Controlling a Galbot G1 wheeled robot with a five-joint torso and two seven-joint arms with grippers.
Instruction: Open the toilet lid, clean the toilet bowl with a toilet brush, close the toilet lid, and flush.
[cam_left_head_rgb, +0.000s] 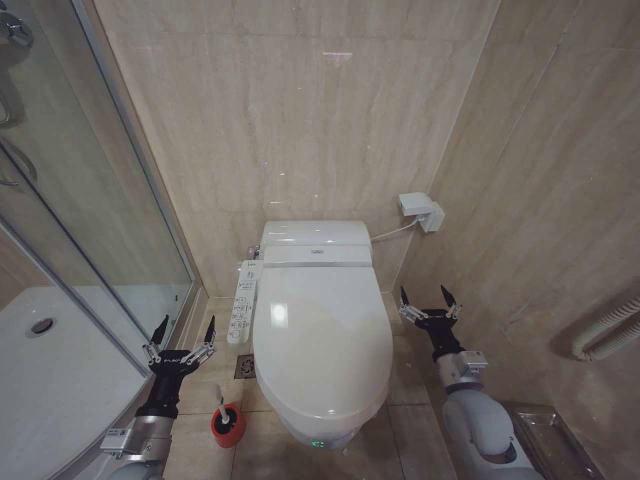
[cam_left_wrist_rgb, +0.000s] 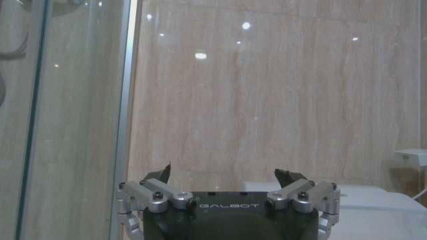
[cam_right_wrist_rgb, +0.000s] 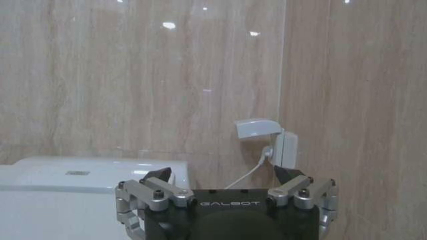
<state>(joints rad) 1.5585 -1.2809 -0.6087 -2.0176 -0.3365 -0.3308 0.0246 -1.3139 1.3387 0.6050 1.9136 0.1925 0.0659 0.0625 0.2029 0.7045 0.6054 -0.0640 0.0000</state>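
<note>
The toilet lid (cam_left_head_rgb: 322, 335) is a glossy white oval lying shut over the toilet bowl, which is hidden beneath it. The toilet brush (cam_left_head_rgb: 228, 420) stands in its red holder cup on the floor, left of the toilet's front. My left gripper (cam_left_head_rgb: 185, 330) hovers open just above and behind the brush, to the left of the lid; it appears again in the left wrist view (cam_left_wrist_rgb: 230, 175), empty. On the other side of the toilet my right gripper (cam_left_head_rgb: 428, 298) is held open and empty, and it faces the wall in its own wrist view (cam_right_wrist_rgb: 223, 175).
A side control panel (cam_left_head_rgb: 243, 300) juts from the toilet's left. A glass shower door (cam_left_head_rgb: 90, 200) and white shower tray (cam_left_head_rgb: 50, 390) close off the left. A wall socket box (cam_left_head_rgb: 420, 210) with cable sits on the right. A floor drain (cam_left_head_rgb: 245, 367) lies beside the toilet.
</note>
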